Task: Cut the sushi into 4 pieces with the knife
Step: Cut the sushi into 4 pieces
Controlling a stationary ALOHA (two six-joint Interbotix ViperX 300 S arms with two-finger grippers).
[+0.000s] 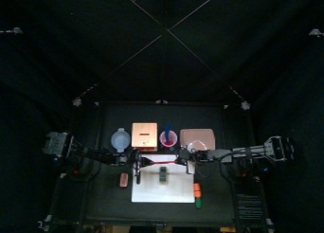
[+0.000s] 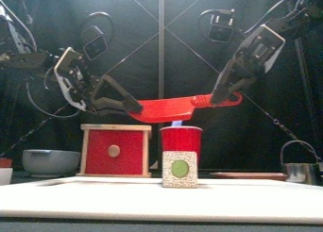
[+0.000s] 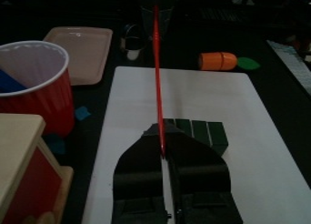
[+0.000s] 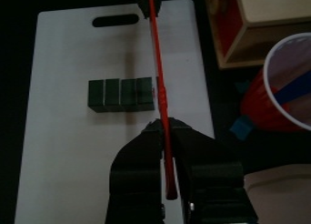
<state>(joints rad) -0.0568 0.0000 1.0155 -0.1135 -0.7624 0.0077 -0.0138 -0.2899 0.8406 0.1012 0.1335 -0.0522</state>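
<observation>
Knife (image 2: 177,107) one, in both arms' jaws; sushi roll (image 4: 122,93) one.

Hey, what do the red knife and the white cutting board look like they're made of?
Red knife: probably moulded plastic, since it is one even red throughout with a slight sheen, and very thin edge-on. White cutting board: likely plastic as well, smooth, flat, matte white with rounded corners; painted wood cannot be ruled out.

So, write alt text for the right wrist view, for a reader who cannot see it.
The right gripper is shut on a red knife that stretches over a white cutting board, passing one end of a dark green sushi roll. A red cup stands beside the board.
</observation>
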